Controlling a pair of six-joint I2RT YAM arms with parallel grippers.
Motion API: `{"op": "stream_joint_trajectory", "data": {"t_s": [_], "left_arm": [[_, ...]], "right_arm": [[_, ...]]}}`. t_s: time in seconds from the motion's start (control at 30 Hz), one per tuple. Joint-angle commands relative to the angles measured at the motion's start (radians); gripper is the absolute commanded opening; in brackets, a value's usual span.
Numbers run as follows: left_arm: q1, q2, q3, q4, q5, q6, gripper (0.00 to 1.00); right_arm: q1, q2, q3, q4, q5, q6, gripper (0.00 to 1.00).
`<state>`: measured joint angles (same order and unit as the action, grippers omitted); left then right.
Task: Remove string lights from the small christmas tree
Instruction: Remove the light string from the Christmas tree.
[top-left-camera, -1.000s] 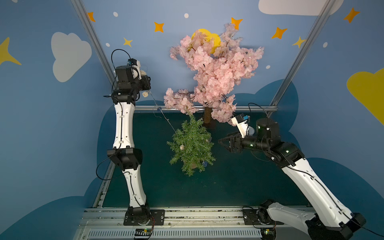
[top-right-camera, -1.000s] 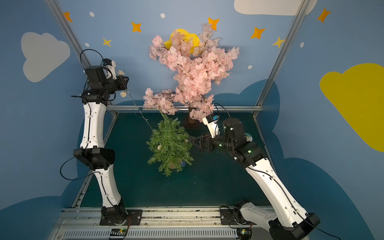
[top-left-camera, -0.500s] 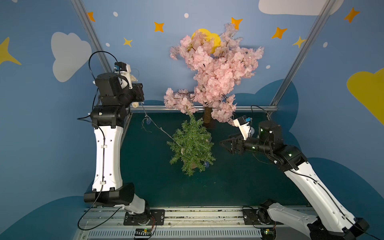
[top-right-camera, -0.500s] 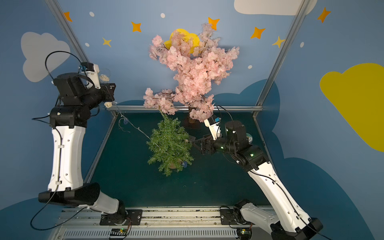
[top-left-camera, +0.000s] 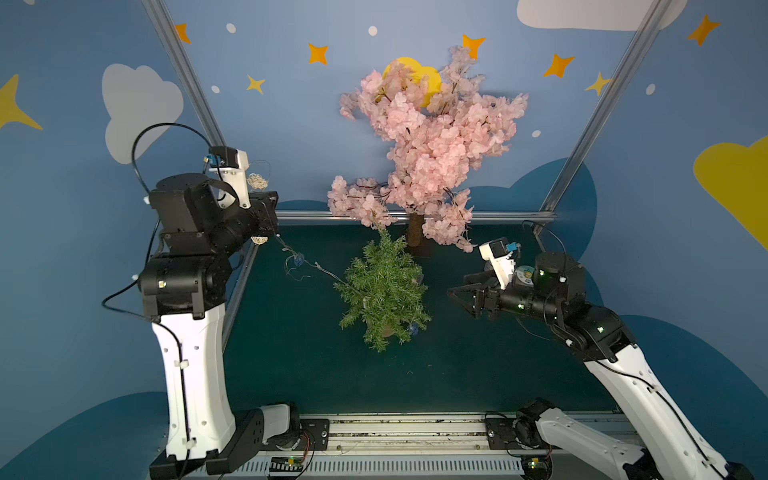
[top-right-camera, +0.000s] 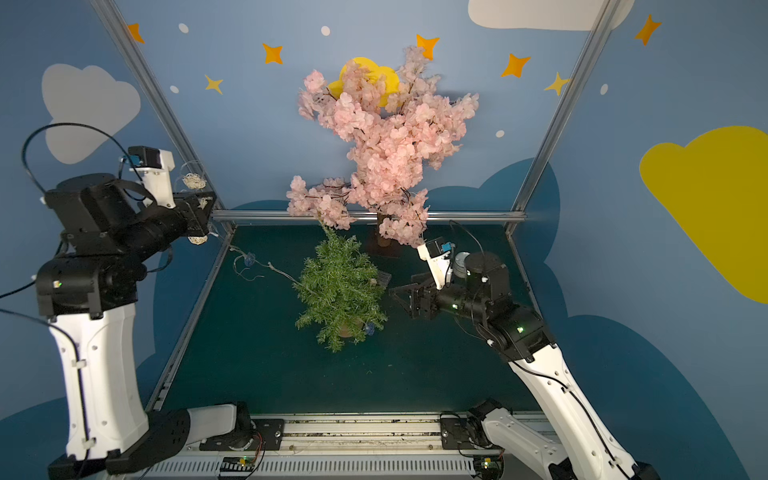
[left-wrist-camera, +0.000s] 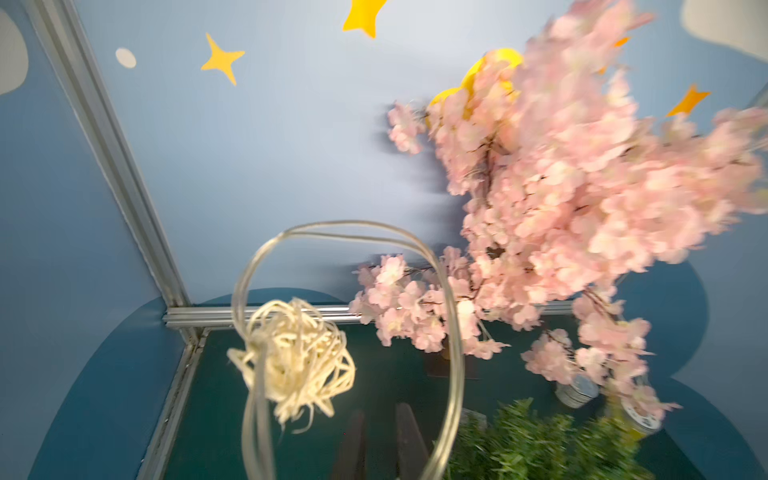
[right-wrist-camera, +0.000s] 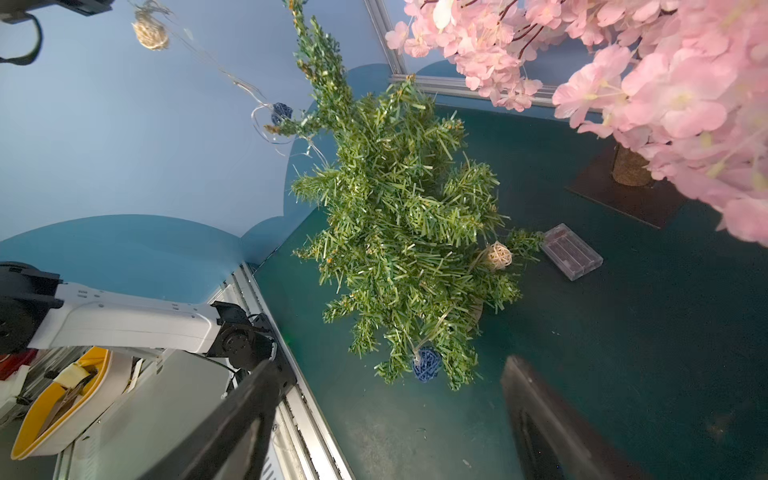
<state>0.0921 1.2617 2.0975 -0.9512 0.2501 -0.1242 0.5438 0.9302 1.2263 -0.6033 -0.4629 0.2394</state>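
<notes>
Lights partly off the tree, held high on your left.
Your left end effector (top-left-camera: 269, 216) is clamped on the lights (top-left-camera: 297, 259), raised by the far left corner of the surface (top-left-camera: 311, 365). The wire runs taut down to the tree (top-left-camera: 384, 291) at mid-surface. A cream ball (right-wrist-camera: 498, 255) and a blue ball (right-wrist-camera: 426, 363) sit in its lower branches. The battery box (right-wrist-camera: 571, 251) lies just beside it. Your right end effector (top-left-camera: 461, 297) hangs near the tree, fingers apart and empty.
</notes>
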Motion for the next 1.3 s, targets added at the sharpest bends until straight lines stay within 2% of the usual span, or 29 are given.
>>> {"op": "stream_joint_trajectory", "data": {"t_s": [0.0,0.07,0.13,0.23,0.37,0.47,0.6,0.7,0.87,1.03,1.27], "left_arm": [[-0.009,-0.046,0.059,-0.11,0.122,-0.031,0.13],[-0.014,-0.061,0.094,-0.179,0.127,-0.023,0.12],[-0.048,-0.113,0.048,-0.187,0.098,-0.016,0.12],[-0.054,-0.178,-0.037,-0.207,0.104,-0.024,0.12],[-0.054,-0.281,-0.223,-0.174,0.086,-0.031,0.11],[-0.053,-0.332,-0.298,-0.183,0.102,-0.041,0.11],[-0.058,-0.371,-0.307,-0.227,0.17,-0.035,0.1],[-0.087,-0.415,-0.342,-0.194,0.23,-0.069,0.1],[-0.092,-0.479,-0.419,-0.06,0.416,-0.198,0.1],[-0.094,-0.497,-0.399,0.048,0.515,-0.321,0.1],[-0.094,-0.509,-0.372,0.173,0.59,-0.463,0.1]], "right_arm": [[0.018,-0.034,-0.009,0.012,-0.019,0.009,0.85],[0.033,-0.047,-0.013,0.018,-0.015,0.006,0.85],[0.051,-0.053,-0.013,0.023,-0.013,-0.003,0.85],[0.087,-0.051,-0.008,0.031,-0.002,-0.018,0.85],[0.13,-0.049,-0.024,0.072,0.007,-0.02,0.85],[0.16,-0.049,-0.041,0.106,0.02,-0.014,0.85],[0.221,-0.033,-0.046,0.128,0.017,-0.028,0.83],[0.307,0.002,-0.038,0.123,0.018,-0.084,0.83],[0.503,0.082,-0.031,0.165,0.08,-0.141,0.83],[0.66,0.184,0.001,0.253,0.163,-0.186,0.85],[0.718,0.316,0.003,0.513,0.143,-0.179,0.85]]}}
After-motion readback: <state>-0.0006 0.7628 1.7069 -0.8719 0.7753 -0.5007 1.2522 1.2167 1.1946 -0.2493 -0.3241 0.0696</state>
